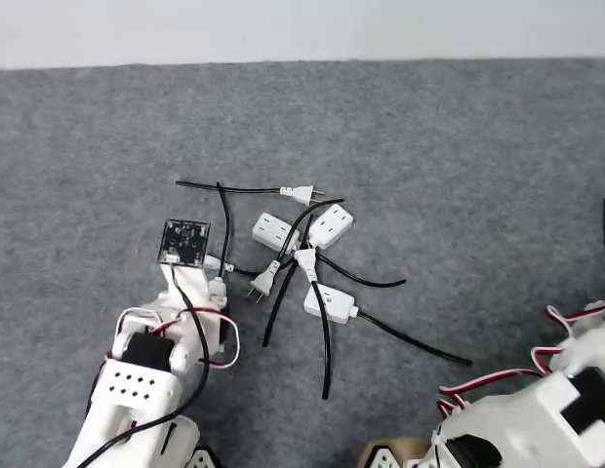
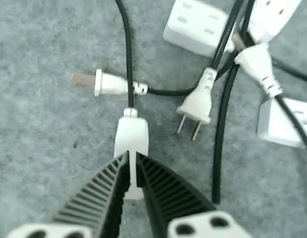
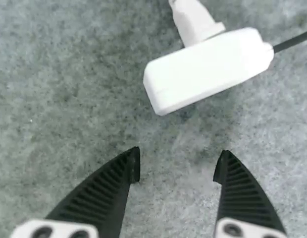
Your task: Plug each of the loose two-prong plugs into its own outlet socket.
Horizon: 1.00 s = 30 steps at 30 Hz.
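Observation:
My left gripper [image 2: 132, 159] is shut over a white outlet socket [image 2: 130, 136], whose black cable runs away from the fingers; in the high view this gripper [image 1: 219, 289] is left of the cable tangle. Two loose plugs lie close by, one [image 2: 113, 84] lying sideways and one [image 2: 197, 103] with bare prongs. Three more white outlet sockets [image 1: 274, 231] [image 1: 330, 226] [image 1: 329, 304] lie among the cables. My right gripper [image 3: 179, 158] hangs open over bare carpet, short of a socket block [image 3: 208, 69] with a plug [image 3: 193, 20] at its far end.
Black cables [image 1: 325, 341] cross one another around the sockets on the grey carpet [image 1: 459, 175]. Another loose plug [image 1: 301, 193] lies at the far side of the tangle. The right arm [image 1: 537, 419] sits at the lower right corner.

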Each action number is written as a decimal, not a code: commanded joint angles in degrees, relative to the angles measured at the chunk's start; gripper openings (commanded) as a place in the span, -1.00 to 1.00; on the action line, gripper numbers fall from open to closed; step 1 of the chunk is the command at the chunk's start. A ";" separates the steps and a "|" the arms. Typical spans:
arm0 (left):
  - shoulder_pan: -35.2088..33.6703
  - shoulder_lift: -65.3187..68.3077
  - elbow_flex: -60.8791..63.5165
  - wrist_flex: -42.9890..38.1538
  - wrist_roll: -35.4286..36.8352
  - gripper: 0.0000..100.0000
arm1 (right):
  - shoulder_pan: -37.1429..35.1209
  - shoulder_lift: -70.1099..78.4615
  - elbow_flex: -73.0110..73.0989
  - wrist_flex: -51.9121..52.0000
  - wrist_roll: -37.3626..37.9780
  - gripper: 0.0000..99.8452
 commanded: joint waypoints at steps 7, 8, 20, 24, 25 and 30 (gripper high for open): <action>10.90 5.63 -5.32 5.89 0.97 -0.98 | 0.22 -0.84 -2.02 0.66 -0.26 -0.53; 10.90 7.91 -6.46 5.89 1.58 -0.98 | 0.04 -0.84 -1.93 0.66 -0.26 -0.53; 3.43 31.38 -17.71 3.16 1.67 -0.98 | 0.48 -0.92 -1.93 0.66 -0.18 -0.53; 0.00 29.01 -17.71 3.34 -0.79 -0.98 | 0.40 -0.92 -1.93 0.66 -0.18 -0.53; -0.62 27.96 -17.54 3.43 -1.23 -0.98 | 0.40 -0.92 -1.93 0.66 -0.18 -0.53; -4.92 24.26 -17.19 3.43 -1.85 -0.98 | 0.31 -0.84 -1.93 0.66 -0.26 -0.53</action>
